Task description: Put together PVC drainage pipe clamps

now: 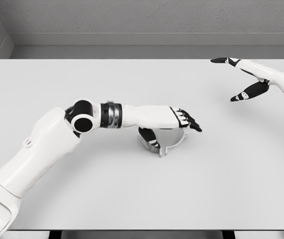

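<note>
white table, pipe clamp under left hand, thumb down near it and fingers stretched out

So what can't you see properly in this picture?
- Pale grey ring-shaped pipe clamp, head view: the left hand covers its top, so its full shape and parts are unclear.
- The left hand's thumb curls under near the clamp; whether it truly grips cannot be told.
- Right hand: fingers spread, but its arm is cut off by the right edge.
- White table: its near corners run past the frame.
</note>
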Robot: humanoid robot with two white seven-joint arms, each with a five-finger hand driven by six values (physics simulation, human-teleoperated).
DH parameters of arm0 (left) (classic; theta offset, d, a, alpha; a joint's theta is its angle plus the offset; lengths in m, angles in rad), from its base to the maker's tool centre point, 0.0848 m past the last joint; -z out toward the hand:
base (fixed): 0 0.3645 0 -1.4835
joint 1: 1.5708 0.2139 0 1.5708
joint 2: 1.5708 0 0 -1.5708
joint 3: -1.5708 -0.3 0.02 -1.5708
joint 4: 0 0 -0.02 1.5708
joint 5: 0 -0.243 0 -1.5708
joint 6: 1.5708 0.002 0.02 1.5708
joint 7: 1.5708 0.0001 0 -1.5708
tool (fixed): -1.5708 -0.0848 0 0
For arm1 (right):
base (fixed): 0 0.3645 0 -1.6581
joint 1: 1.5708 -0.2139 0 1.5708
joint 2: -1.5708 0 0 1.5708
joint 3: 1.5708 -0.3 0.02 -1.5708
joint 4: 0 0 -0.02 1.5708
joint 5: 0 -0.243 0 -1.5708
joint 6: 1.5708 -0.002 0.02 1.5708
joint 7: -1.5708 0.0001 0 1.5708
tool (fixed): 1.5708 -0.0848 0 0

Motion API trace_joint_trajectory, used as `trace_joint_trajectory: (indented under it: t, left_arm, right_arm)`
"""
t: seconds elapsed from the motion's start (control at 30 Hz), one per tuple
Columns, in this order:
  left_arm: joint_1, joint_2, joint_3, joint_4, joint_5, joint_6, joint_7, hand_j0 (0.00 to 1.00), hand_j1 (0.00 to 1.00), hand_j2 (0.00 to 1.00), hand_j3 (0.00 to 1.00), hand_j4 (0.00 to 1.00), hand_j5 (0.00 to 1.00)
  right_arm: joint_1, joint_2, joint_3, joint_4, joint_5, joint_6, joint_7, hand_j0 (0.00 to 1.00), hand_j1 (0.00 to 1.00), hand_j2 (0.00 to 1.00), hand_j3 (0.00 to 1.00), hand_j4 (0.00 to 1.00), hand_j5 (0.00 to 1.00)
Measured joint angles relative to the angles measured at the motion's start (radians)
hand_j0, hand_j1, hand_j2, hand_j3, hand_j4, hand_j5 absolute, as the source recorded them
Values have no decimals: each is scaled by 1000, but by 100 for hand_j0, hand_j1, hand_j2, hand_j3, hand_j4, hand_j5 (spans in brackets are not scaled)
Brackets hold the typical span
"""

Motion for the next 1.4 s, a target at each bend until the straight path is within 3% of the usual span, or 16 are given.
trace_joint_trajectory:
  t: [0.13, 0.2, 0.3, 0.37, 0.47, 0.6, 0.9, 1.4]
  left_arm:
    - [-20, 62, 154, 2, 0, 1, 0, 100, 100, 100, 100, 100, 100]
    - [-74, 56, 208, 84, -22, 2, 0, 100, 100, 100, 100, 100, 100]
    - [-179, -24, 244, 295, -98, 3, 0, 100, 100, 100, 100, 100, 100]
    - [-193, -85, 249, 404, -175, 1, 0, 100, 100, 100, 100, 100, 100]
    - [-196, -136, 247, 471, -271, 0, 0, 100, 100, 100, 100, 100, 100]
    - [-196, -162, 246, 497, -317, 0, 0, 100, 100, 100, 100, 100, 100]
    - [-193, -219, 234, 516, -337, 0, 0, 100, 100, 100, 100, 100, 100]
    - [-193, -247, 191, 520, -418, 0, 0, 100, 100, 100, 100, 100, 100]
  right_arm:
    - [-2, -1, 0, 0, -1, 0, 0, 100, 100, 100, 100, 100, 100]
    - [0, -1, -1, 0, -1, 0, 0, 100, 100, 100, 100, 100, 100]
    - [0, -1, -2, -1, -1, 0, 0, 100, 100, 100, 100, 100, 100]
    - [0, -1, -3, -3, -1, 0, 0, 100, 100, 100, 100, 100, 100]
    - [0, 0, -2, -6, -1, 0, 0, 100, 100, 100, 100, 100, 100]
    - [2, 1, 1, -12, 0, 0, 0, 100, 100, 100, 100, 100, 100]
    - [5, 1, 6, -25, 0, 0, 0, 100, 100, 100, 100, 100, 100]
    - [5, 2, 7, -29, 0, 0, 0, 100, 100, 100, 100, 100, 100]
